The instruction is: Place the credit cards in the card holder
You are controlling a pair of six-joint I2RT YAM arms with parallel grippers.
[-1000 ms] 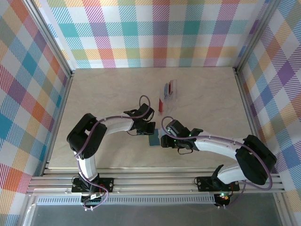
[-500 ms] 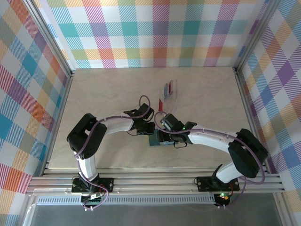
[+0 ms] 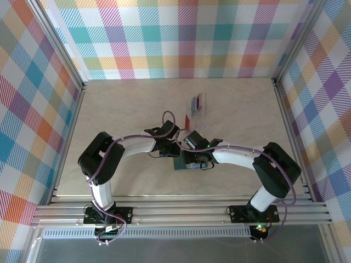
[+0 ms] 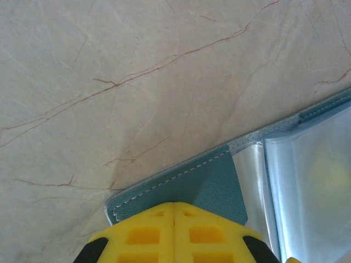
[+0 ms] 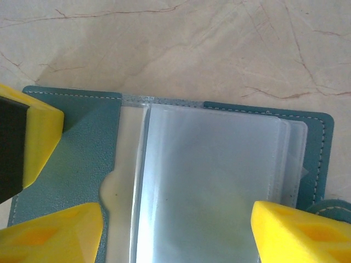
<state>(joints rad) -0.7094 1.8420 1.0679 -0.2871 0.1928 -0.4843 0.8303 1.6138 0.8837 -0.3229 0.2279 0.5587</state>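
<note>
The teal card holder (image 5: 82, 159) lies open on the table, its clear plastic sleeves (image 5: 214, 181) facing up. My right gripper (image 5: 178, 235) hovers open over it, a yellow finger on either side of the sleeves and nothing between them. My left gripper (image 4: 174, 211) is shut, its joined yellow tips resting on the holder's teal cover (image 4: 208, 181) near a corner. In the top view both grippers, left (image 3: 174, 152) and right (image 3: 192, 159), meet at the card holder (image 3: 180, 164). A red credit card (image 3: 187, 120) stands just beyond them in a clear plastic case.
A clear plastic case (image 3: 198, 102) with red and blue cards stands farther back, right of centre. Metal frame posts and checked walls bound the marble table (image 3: 126, 109) on three sides. The left finger (image 5: 33, 137) shows at the left edge of the right wrist view.
My right gripper has swung left and forward to hang over the open card holder, its jaws a little wider. The left arm has stayed put.
</note>
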